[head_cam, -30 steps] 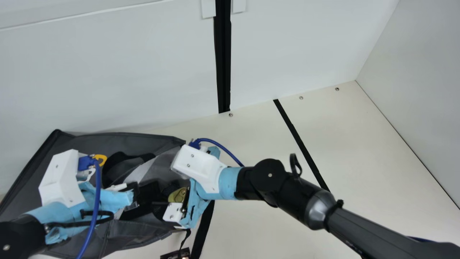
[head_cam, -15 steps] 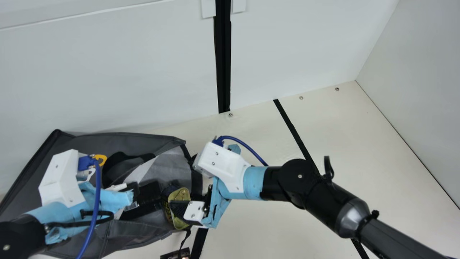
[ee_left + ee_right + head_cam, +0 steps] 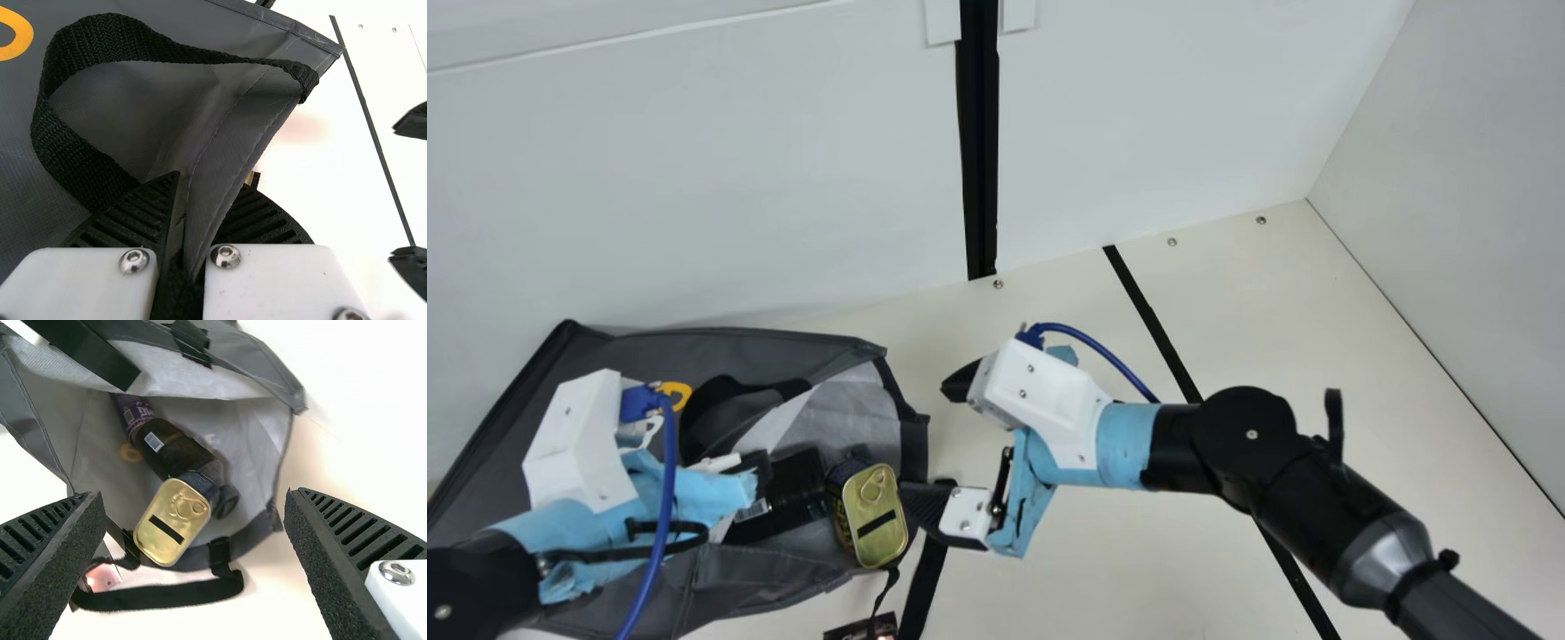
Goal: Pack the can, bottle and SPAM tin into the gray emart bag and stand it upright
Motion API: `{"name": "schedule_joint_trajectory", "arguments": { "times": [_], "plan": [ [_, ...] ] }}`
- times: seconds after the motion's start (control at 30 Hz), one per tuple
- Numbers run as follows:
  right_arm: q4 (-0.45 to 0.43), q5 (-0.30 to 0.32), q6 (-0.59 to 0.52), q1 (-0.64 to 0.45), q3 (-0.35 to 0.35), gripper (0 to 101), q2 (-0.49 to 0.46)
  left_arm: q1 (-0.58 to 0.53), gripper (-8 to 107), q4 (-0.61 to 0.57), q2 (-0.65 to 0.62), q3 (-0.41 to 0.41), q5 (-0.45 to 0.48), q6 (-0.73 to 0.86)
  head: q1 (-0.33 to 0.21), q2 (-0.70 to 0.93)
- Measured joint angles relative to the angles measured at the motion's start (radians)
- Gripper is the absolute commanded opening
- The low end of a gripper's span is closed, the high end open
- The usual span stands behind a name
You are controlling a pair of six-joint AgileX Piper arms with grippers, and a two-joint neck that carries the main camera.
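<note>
As the right gripper (image 3: 923, 444) was drawn back from the mouth of the gray emart bag (image 3: 738, 351) over the preceding second, the SPAM tin (image 3: 874, 516) was uncovered and left behind, its position scarcely altered during the latter half of that interval. The right gripper's fingers were spread wide, with nothing held between them; one tip was seen just beside the tin, though whether contact was made could not be told. The tin was lodged at the bag's opening, by the lower rim, with its gold lid turned outward. Farther in, the bottle (image 3: 175, 450) was laid on its side, and beyond it what was judged to be the can (image 3: 133, 410), purple in color, was partly hidden by fabric. Beyond the opening, a fold of the bag was pinched by the left gripper (image 3: 200, 200), whose place was unchanged throughout. Loading was thus judged nearly complete; a further push on the tin was probably required before the bag was raised, lest it be spilled over the rim.
</note>
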Motion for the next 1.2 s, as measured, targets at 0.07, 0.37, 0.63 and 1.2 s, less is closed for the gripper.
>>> {"name": "schedule_joint_trajectory", "arguments": {
  "times": [0.07,0.37,0.63,1.2],
  "plan": [
    [-0.006,0.018,0.000,-0.029,0.002,95,-0.013,0.000,-8,0.000,0.000,0.000,0.000,0.000,0.000,0.000],
    [-0.054,0.111,-0.004,-0.156,0.021,95,-0.075,0.000,-8,0.000,0.000,0.000,0.000,0.000,0.000,0.000],
    [-0.099,0.159,-0.009,-0.276,0.032,95,-0.126,0.000,-8,0.000,0.000,0.000,0.000,0.000,0.000,0.002],
    [-0.243,0.063,0.186,-0.475,0.005,95,-0.228,0.000,-8,0.000,0.000,0.000,0.000,0.000,0.000,0.002]
  ]
}}
